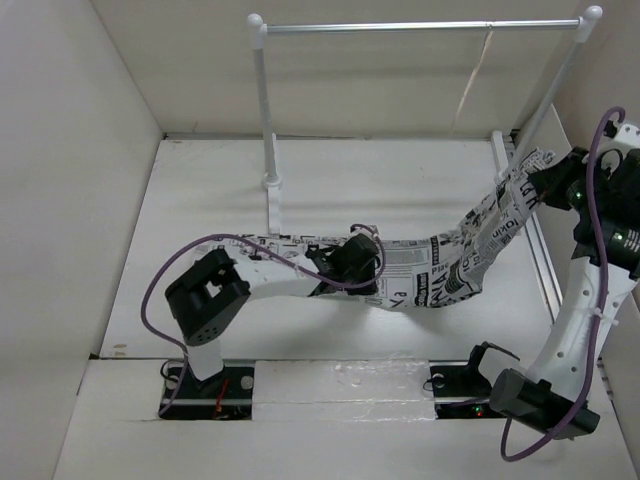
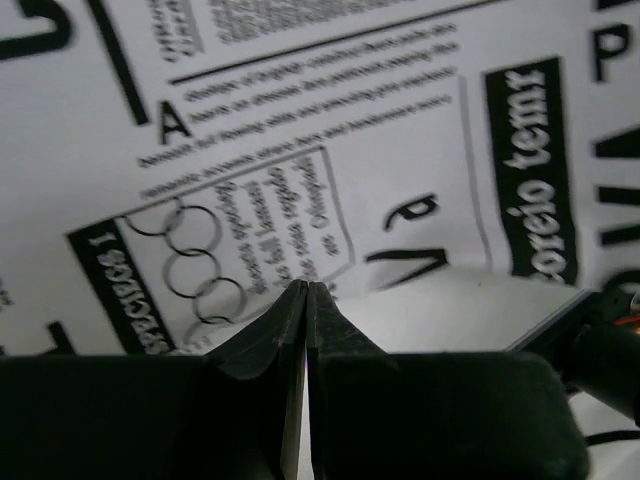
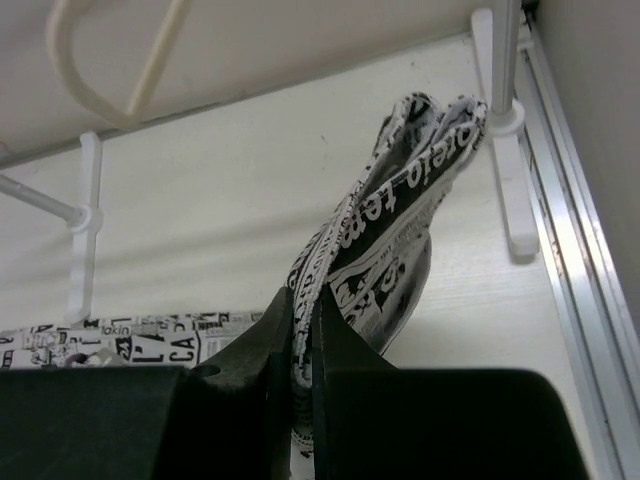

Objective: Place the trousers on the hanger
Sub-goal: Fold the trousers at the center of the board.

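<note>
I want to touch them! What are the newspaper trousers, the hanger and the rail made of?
The trousers look like soft matte cloth: they fold and droop. The hanger looks like smooth cream plastic, maybe painted wood. The rail gleams like metal.

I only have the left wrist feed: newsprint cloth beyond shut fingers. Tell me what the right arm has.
Observer: The right gripper is shut on a bunched fold of the trousers, raised off the table beside the right post of the rail.
Operator: Give me the hanger's position.
Observer: The hanger hangs on the rail, toward its right end, above and beyond the raised cloth. Nothing is on it yet.
Operator: Now say where my left arm sits.
Observer: The left gripper is low at the table's middle, over the part of the trousers that lies flat.
</note>
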Available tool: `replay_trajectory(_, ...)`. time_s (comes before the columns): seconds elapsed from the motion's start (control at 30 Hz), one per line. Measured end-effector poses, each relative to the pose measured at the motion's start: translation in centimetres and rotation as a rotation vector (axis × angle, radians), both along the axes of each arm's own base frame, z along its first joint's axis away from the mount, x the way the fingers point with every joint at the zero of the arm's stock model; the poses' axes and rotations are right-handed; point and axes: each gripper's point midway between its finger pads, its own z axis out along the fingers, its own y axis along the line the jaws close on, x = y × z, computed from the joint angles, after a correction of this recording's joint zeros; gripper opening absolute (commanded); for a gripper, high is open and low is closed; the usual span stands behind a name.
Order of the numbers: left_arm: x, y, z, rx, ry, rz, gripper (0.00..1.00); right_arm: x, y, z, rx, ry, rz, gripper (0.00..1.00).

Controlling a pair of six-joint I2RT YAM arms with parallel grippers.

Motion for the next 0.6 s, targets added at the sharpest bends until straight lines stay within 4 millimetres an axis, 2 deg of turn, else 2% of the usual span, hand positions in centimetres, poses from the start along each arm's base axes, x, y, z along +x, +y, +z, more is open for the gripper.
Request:
replay_trajectory(0.13,1.0,-2.8,-1.0,-0.021,0.021,-0.008,0.00,0.1,1.7,4.1,-0.062,-0.081,0.061,0.00)
replay_trajectory(0.2,1.6,-4.9,-1.0,-0.053,0.027,-0.023,0.00,-0.2,3.0,5.2,-0.074,-0.113,0.102,0.00)
replay_trajectory(0.3,1.4,-7.7,-1.1,-0.084,0.030,-0.058,0.00,-0.3,5.3,5.4,-0.073,-0.126,0.179,0.00)
replay_trajectory(0.4,-0.8,-10.0,-1.5,-0.098,0.050,-0.116,0.00,-0.1,8.3,4.6,-0.059,-0.112,0.269,0.00)
replay_trajectory(0.47,-2.4,-10.5,-1.9,-0.093,0.070,-0.145,0.00,0.2,11.1,3.7,-0.047,-0.092,0.345,0.00)
replay_trajectory(0.53,-3.0,-10.1,-2.1,-0.082,0.078,-0.149,0.00,0.2,14.5,2.9,-0.033,-0.069,0.437,0.00)
replay_trajectory(0.57,-2.8,-9.0,-2.2,-0.073,0.076,-0.133,0.00,0.4,16.3,2.6,-0.030,-0.060,0.476,0.00)
replay_trajectory(0.6,-2.2,-7.0,-2.1,-0.050,0.081,-0.101,0.00,0.5,18.0,2.3,-0.025,-0.053,0.518,0.00)
